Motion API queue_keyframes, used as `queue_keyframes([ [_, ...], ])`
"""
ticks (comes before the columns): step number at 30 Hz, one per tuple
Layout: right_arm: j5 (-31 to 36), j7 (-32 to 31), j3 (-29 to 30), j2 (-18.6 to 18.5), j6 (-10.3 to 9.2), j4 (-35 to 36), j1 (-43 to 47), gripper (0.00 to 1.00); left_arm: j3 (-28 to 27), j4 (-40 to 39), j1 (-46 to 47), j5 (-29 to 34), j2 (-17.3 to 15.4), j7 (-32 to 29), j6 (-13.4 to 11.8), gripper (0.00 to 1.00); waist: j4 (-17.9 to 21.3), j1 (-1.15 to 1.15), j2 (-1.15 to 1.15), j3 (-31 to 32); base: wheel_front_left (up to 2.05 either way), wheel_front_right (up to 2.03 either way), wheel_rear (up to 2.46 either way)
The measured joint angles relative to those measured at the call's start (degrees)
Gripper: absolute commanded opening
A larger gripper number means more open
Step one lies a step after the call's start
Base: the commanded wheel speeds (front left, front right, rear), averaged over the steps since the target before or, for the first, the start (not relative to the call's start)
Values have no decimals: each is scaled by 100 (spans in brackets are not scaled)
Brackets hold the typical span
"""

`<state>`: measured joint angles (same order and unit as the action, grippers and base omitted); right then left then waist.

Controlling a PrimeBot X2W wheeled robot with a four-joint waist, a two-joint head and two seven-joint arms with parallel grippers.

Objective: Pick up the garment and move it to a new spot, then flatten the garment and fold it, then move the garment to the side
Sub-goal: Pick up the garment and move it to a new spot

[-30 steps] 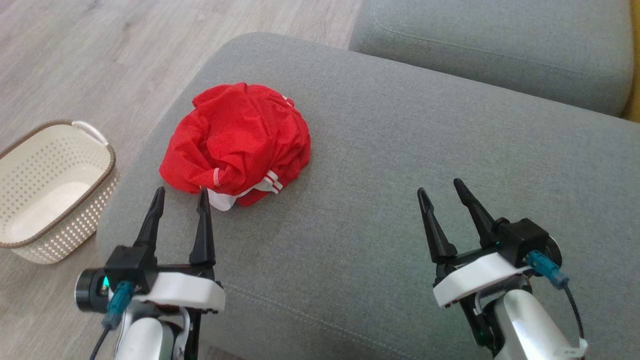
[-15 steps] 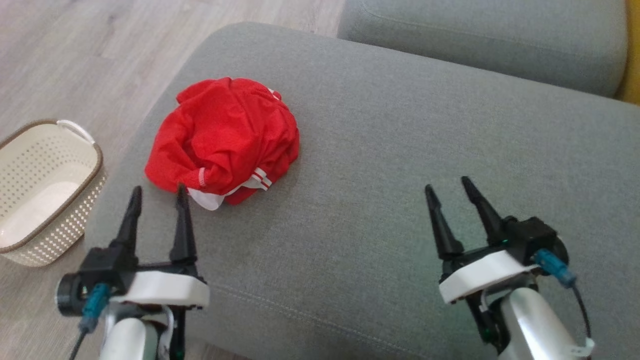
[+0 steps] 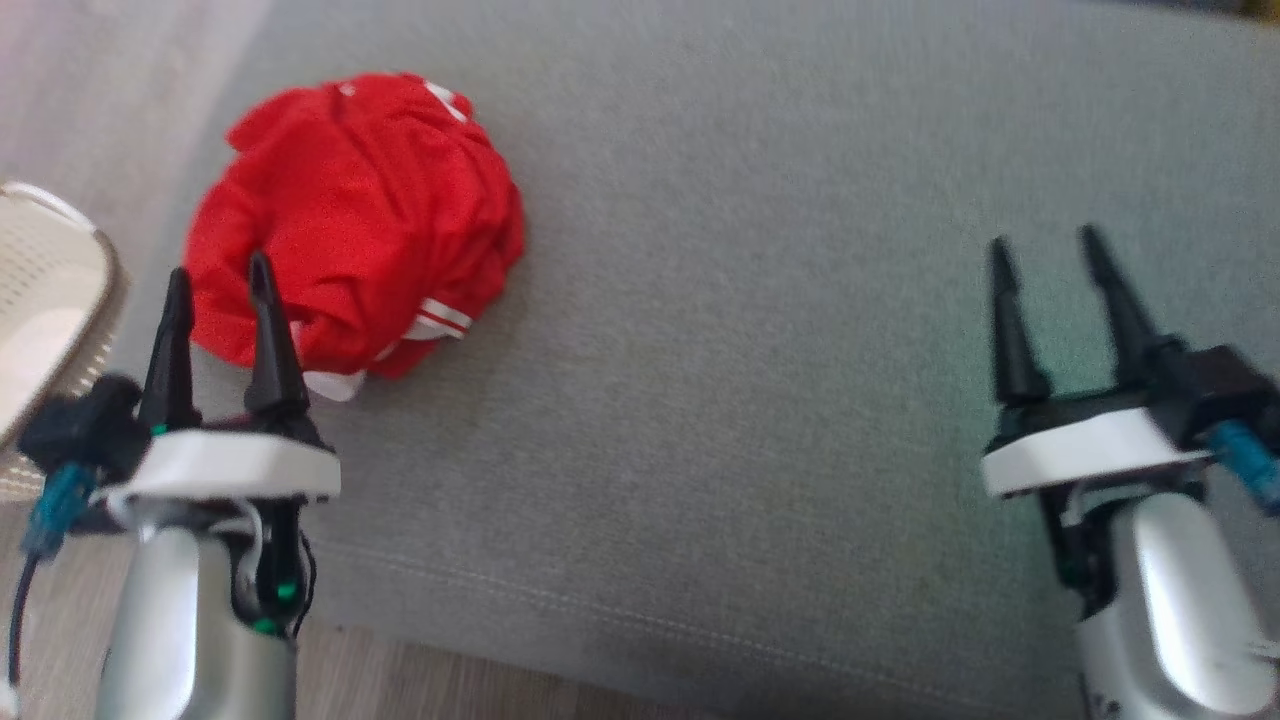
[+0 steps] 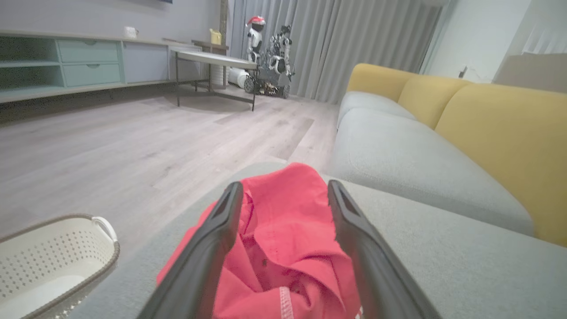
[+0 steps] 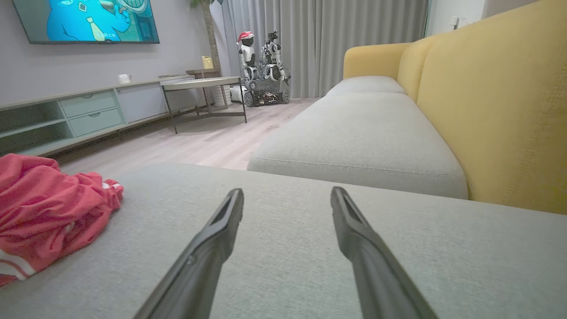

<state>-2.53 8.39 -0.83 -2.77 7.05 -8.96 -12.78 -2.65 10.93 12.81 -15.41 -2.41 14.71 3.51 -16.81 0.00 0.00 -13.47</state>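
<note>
The garment (image 3: 370, 210) is a crumpled red piece with white striped trim, heaped on the left part of the grey sofa cushion (image 3: 760, 400). My left gripper (image 3: 220, 278) stands open at the heap's near edge, its fingertips over the red cloth. In the left wrist view the garment (image 4: 288, 239) lies between and beyond the two open fingers of the left gripper (image 4: 283, 190); I cannot tell if they touch it. My right gripper (image 3: 1042, 250) hovers open over bare cushion far to the right, holding nothing. In the right wrist view the garment (image 5: 48, 212) lies at the left and the right gripper (image 5: 287, 195) points along the cushion.
A cream perforated basket (image 3: 50, 300) with a brown rim stands on the wooden floor left of the sofa, also seen as the basket (image 4: 48, 261). A second grey seat cushion (image 5: 359, 141) and yellow backrests (image 5: 496, 106) lie beyond. Bare cushion stretches between the two grippers.
The head camera has tilted down and shifted, so the whole scene moved up and left. My left gripper has come forward to the garment's near edge. Both grippers have stayed open.
</note>
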Motion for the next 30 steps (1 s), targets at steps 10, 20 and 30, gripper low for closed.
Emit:
queue_keyframes([
  [10,263,-219,483,0,0,632,-123,100,24,1718,1630,-209,-494,-615,233,100,368,1,0,-812,0,0,0],
  [20,269,-320,398,-1,0,805,-171,100,67,2826,2457,-179,-810,-959,145,100,595,1,0,-1053,0,0,0],
  [30,261,-319,354,-1,0,794,-170,100,246,3535,2702,-250,-860,-965,282,0,658,0,0,-1018,0,0,0],
])
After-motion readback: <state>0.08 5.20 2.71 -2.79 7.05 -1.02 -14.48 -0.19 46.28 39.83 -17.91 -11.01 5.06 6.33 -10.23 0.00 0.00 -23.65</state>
